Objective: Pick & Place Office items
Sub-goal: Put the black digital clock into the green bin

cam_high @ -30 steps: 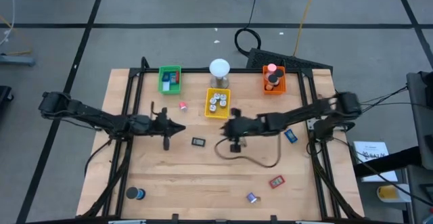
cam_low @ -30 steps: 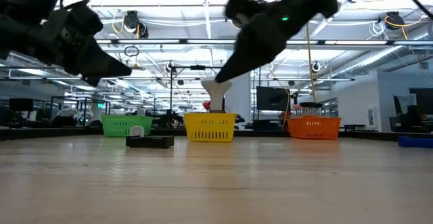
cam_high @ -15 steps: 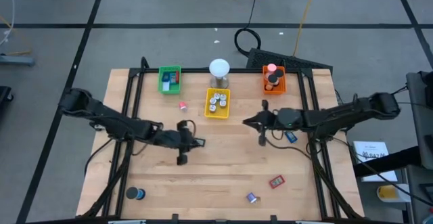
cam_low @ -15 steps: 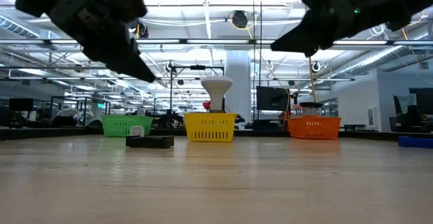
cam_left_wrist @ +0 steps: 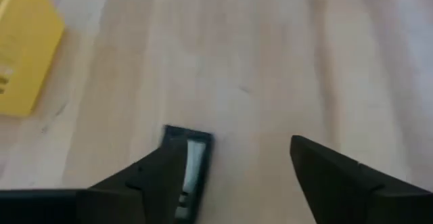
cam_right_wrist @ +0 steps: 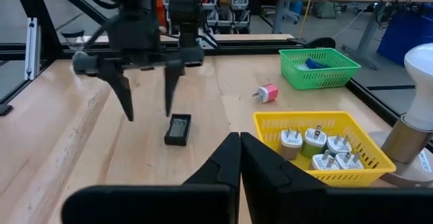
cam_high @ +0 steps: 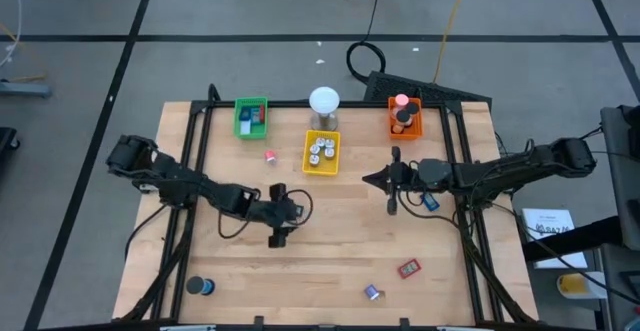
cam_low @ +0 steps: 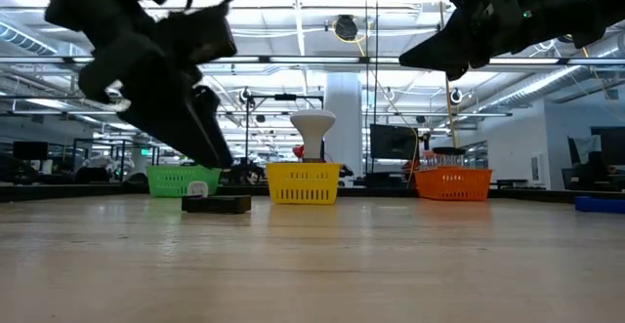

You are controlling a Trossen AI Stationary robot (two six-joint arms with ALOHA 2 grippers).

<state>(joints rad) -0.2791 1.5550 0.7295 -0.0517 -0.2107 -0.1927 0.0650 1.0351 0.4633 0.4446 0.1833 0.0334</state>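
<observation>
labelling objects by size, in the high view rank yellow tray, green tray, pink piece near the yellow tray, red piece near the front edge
1. yellow tray and green tray: look about alike, so no ranking between them
2. red piece
3. pink piece, smallest

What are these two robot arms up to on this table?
They are sorting small office items into colored baskets. The left hand hangs open just above a small dark rectangular piece lying on the wooden table, apparently about to grab it. The right hand is shut and empty, waiting near the yellow basket, which holds white plug adapters.
</observation>
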